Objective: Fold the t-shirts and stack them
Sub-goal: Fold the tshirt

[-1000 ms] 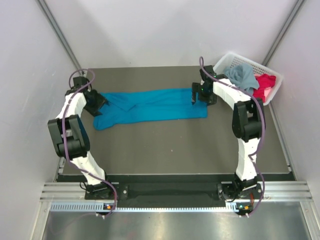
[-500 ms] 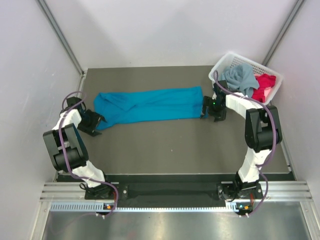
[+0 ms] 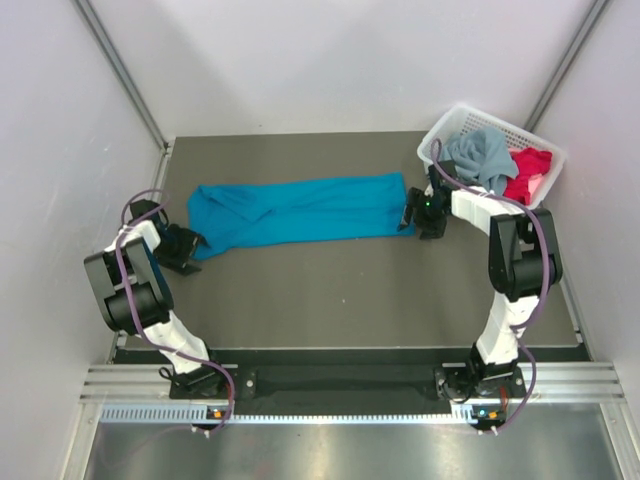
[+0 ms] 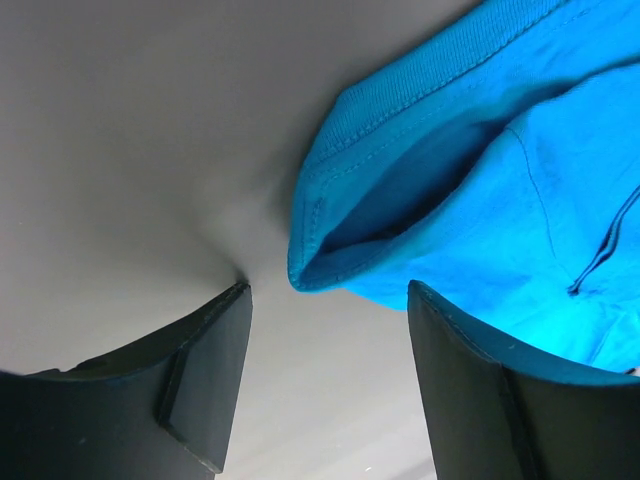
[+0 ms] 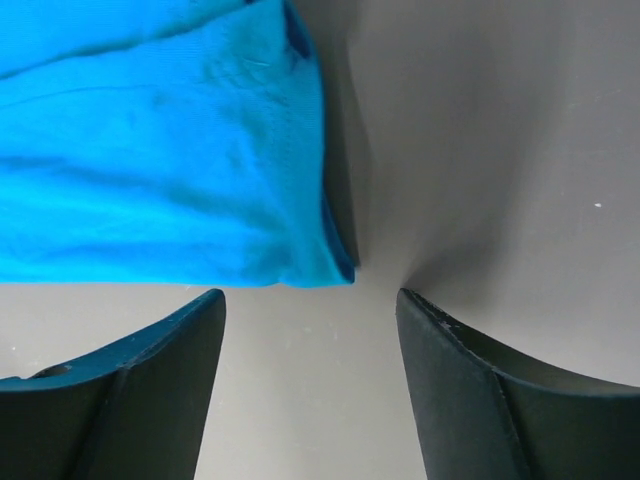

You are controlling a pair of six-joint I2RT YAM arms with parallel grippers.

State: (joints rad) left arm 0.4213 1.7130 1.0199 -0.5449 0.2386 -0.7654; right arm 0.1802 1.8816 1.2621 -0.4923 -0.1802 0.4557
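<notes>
Shirt [image 3: 300, 210], bright teal-blue, lies folded into a long band across the table [image 3: 330, 290]. Both arms have moved off its ends to its near corners. Left hand [image 3: 190, 245] and right hand [image 3: 409, 216] gape wide and empty, seemingly ready to pinch for another fold.

No text, label, brand, number or sign can be read in any view
</notes>
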